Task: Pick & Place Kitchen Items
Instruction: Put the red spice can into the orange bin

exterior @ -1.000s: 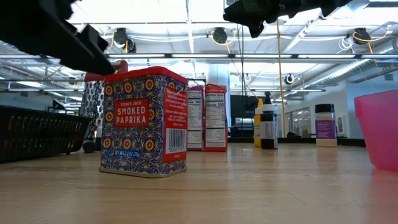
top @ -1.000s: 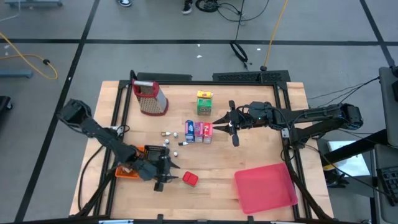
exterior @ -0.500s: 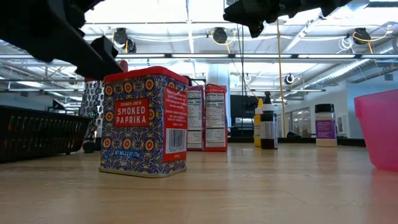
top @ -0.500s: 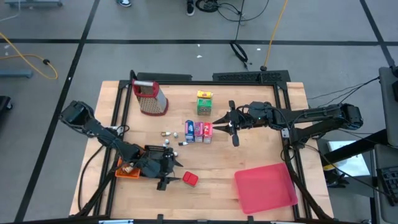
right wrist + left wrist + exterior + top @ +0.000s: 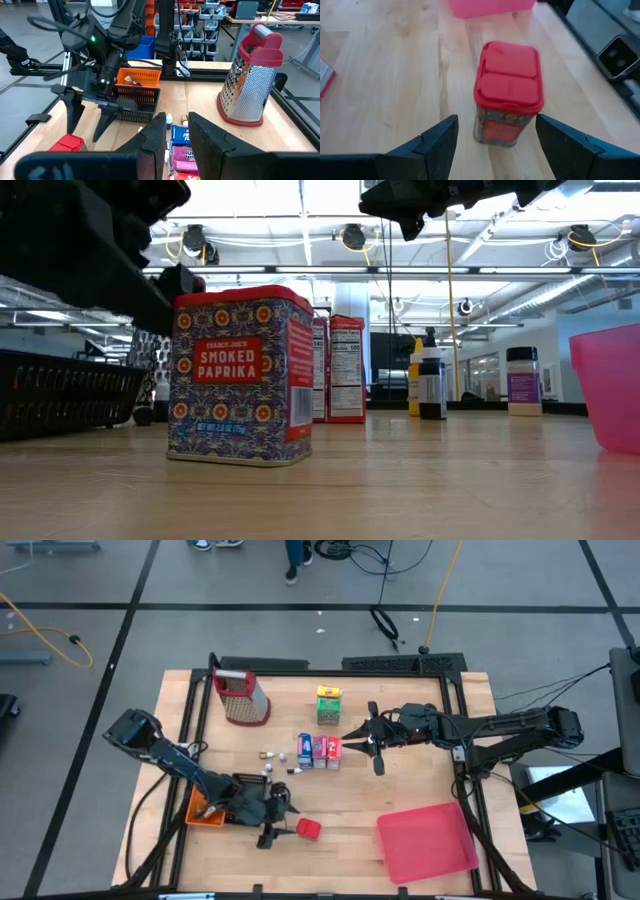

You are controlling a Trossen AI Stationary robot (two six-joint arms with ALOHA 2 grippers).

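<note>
Hovering low over the worktop [image 5: 400,790], the left gripper [image 5: 273,825] stands with fingers spread wide, grasping nothing; the red-lidded paprika tin [image 5: 507,95] sits upright just ahead of them, lined up for a pick. An orange basket [image 5: 200,812] lies behind the arm, a pink bin [image 5: 428,840] across the boards. The right gripper [image 5: 372,745], fingers nearly together and empty, waits well above the level of the row of small cartons [image 5: 320,750].
</note>
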